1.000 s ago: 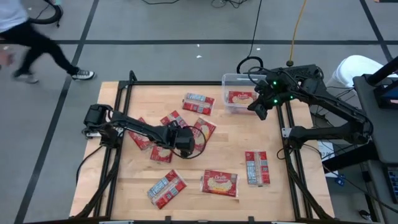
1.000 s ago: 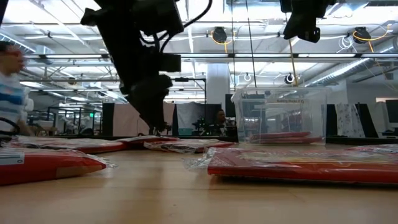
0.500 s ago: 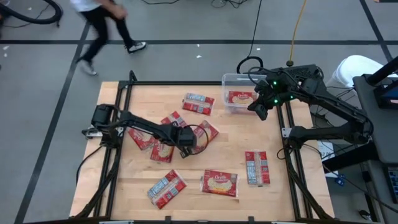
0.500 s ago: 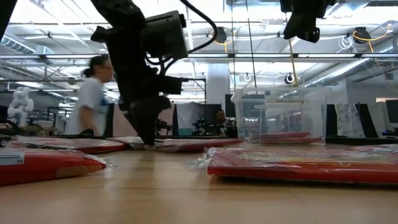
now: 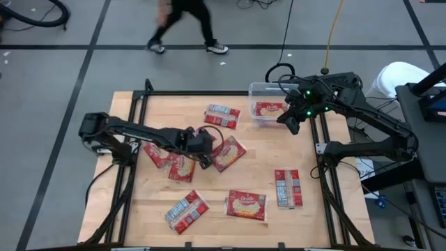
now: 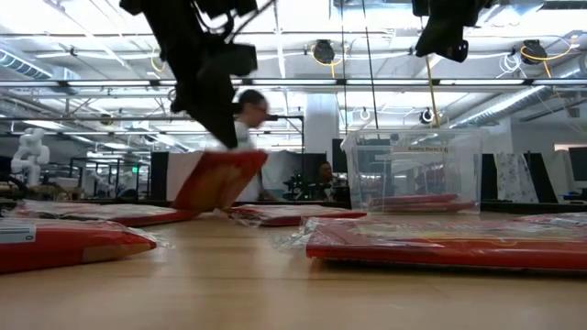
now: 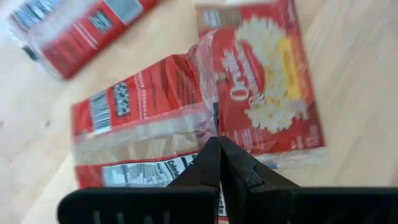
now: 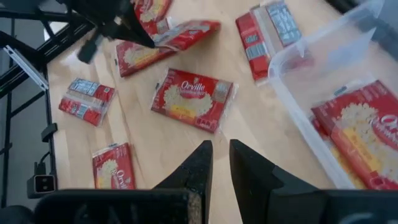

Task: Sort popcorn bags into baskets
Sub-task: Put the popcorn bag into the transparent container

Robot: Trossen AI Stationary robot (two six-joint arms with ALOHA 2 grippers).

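My left gripper (image 5: 208, 157) is over the middle of the table, shut on one red popcorn bag (image 5: 228, 152), which stands tilted in the low view (image 6: 220, 179). Several more popcorn bags lie flat on the wood, among them one at the far middle (image 5: 222, 116) and one near the front edge (image 5: 246, 205). The clear basket (image 5: 252, 89) stands at the far right with at least two bags stacked flat in it. My right gripper (image 8: 221, 155) hangs high beside the basket's near right corner, with a narrow gap between its fingers and nothing in it. My left gripper pinches the bag's edge (image 7: 208, 124) near a corner, between its two fingertips. The fingers slant down from the table's left side. The bag hangs tilted below them, its pinched end (image 6: 229, 154) raised and its other end (image 6: 197, 203) low among the bags lying there.
A bag with a popcorn picture (image 7: 267, 87) lies flat just beyond the held one. Other bags lie at left (image 5: 157, 155), front left (image 5: 187, 211) and right (image 5: 288, 188). Black rails (image 5: 132, 139) frame the table. A person (image 5: 185, 21) walks past the far side.
My left gripper has dipped onto the bag, taken hold of it and risen. The bag's pinched end has come up off the table and the bag now stands tilted. The person has walked from left to right behind the table.
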